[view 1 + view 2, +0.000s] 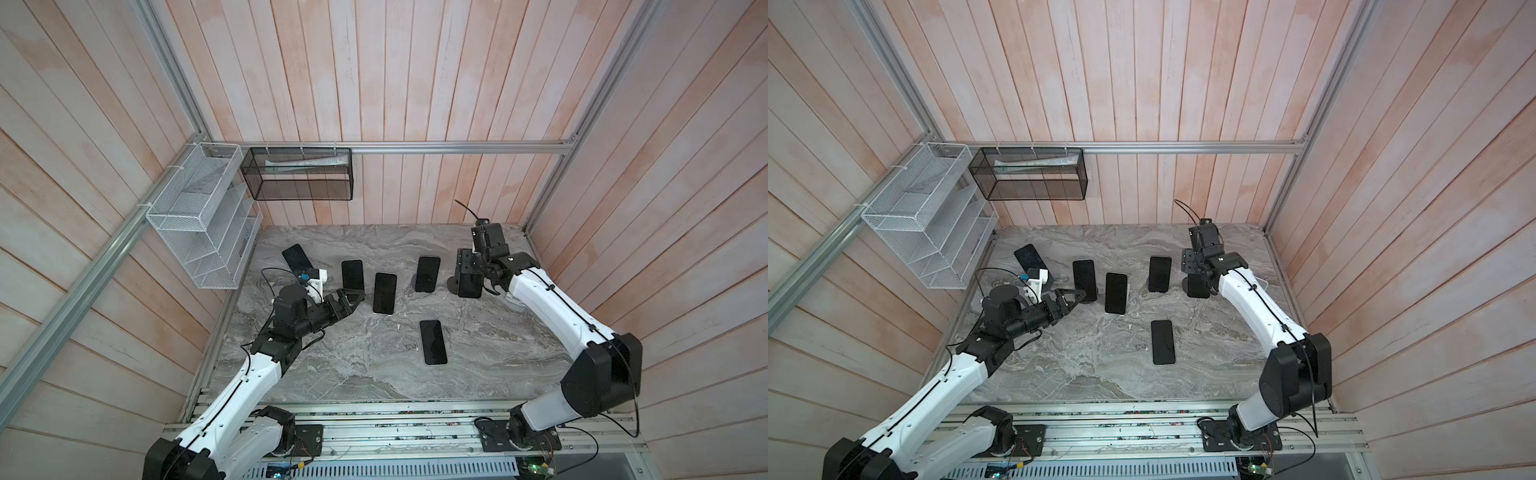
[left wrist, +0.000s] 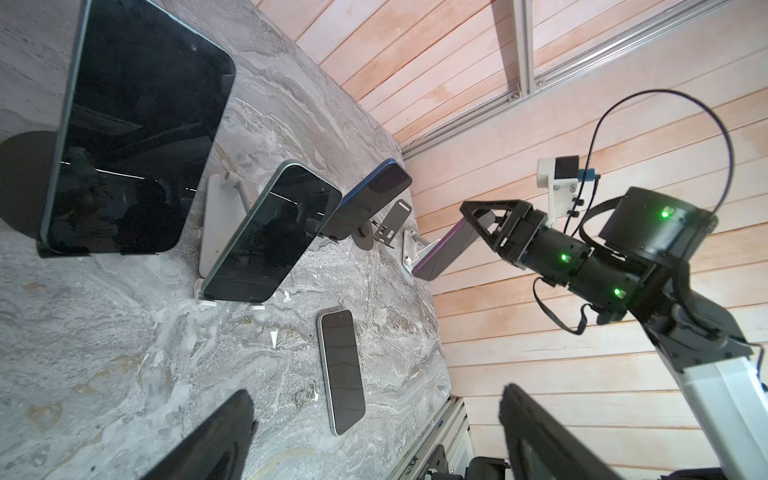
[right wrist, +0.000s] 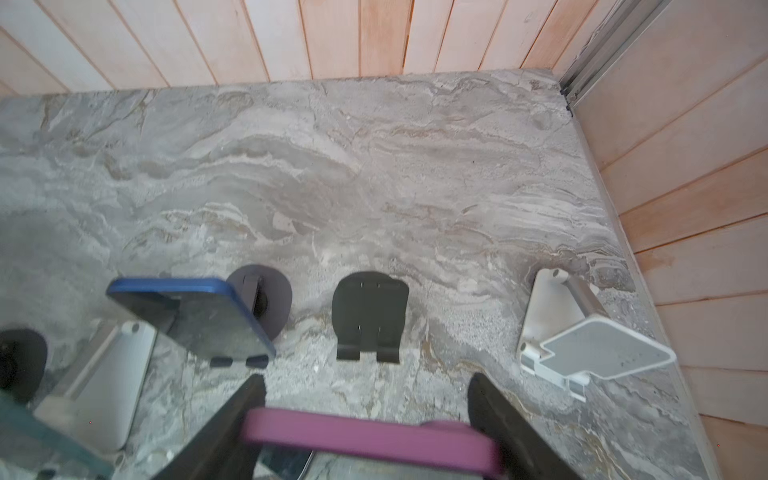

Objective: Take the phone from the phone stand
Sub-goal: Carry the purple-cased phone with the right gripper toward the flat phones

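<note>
**A:** Where's the purple phone (image 3: 365,436) at?

**B:** The right gripper (image 2: 482,218) has it pinched across its width, tilted, near the white stand (image 3: 602,353). The stand's plate is bare.

**A:** And the left gripper (image 1: 353,298)?

**B:** Spread wide with nothing in it, hovering over the table (image 1: 478,353), right by a propped-up phone (image 1: 352,274).

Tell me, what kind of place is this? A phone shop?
Likely a robot practice booth, not a shop. A left arm and right arm are bolted to a metal rail beside a marble-look table, plank walls box it in, phones rest on stands, and the right gripper holds a purple phone.
</note>
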`<control>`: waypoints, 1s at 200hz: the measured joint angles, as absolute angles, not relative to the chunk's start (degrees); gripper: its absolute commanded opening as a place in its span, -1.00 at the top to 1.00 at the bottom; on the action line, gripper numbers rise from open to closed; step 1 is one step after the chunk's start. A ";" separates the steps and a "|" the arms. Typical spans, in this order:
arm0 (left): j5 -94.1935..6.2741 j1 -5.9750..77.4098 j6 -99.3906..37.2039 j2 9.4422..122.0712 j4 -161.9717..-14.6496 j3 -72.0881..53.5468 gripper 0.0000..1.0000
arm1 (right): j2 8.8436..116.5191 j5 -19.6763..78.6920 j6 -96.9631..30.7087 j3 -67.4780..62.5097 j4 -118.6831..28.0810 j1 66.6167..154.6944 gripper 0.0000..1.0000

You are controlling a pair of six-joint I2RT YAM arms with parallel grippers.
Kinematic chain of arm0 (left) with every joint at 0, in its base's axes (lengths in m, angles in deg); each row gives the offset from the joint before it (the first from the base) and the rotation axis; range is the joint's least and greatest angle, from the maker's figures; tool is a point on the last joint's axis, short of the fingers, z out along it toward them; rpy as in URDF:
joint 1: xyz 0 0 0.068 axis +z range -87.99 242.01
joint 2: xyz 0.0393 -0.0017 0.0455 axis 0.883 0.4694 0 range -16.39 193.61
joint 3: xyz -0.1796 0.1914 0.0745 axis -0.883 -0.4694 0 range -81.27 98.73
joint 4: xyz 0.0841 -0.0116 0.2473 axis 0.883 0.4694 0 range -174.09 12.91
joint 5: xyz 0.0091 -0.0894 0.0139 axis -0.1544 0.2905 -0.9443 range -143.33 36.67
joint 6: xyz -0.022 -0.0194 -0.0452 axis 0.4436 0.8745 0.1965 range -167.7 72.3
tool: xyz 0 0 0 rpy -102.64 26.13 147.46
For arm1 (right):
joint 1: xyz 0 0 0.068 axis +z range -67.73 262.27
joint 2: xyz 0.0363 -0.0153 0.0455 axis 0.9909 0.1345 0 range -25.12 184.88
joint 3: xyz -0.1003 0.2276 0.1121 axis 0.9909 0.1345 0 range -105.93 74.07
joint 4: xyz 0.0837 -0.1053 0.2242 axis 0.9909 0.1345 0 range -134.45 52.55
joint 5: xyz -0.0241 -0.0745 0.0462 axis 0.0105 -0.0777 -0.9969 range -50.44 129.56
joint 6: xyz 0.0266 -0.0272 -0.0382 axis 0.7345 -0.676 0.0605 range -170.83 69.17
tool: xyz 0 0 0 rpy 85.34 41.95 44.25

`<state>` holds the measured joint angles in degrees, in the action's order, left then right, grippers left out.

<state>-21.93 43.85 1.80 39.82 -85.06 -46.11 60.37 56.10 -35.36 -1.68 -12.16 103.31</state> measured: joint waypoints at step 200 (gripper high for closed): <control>-23.79 32.42 7.94 47.86 -92.67 -47.84 -0.88 | 59.24 42.04 -32.92 20.27 -12.07 105.95 -0.24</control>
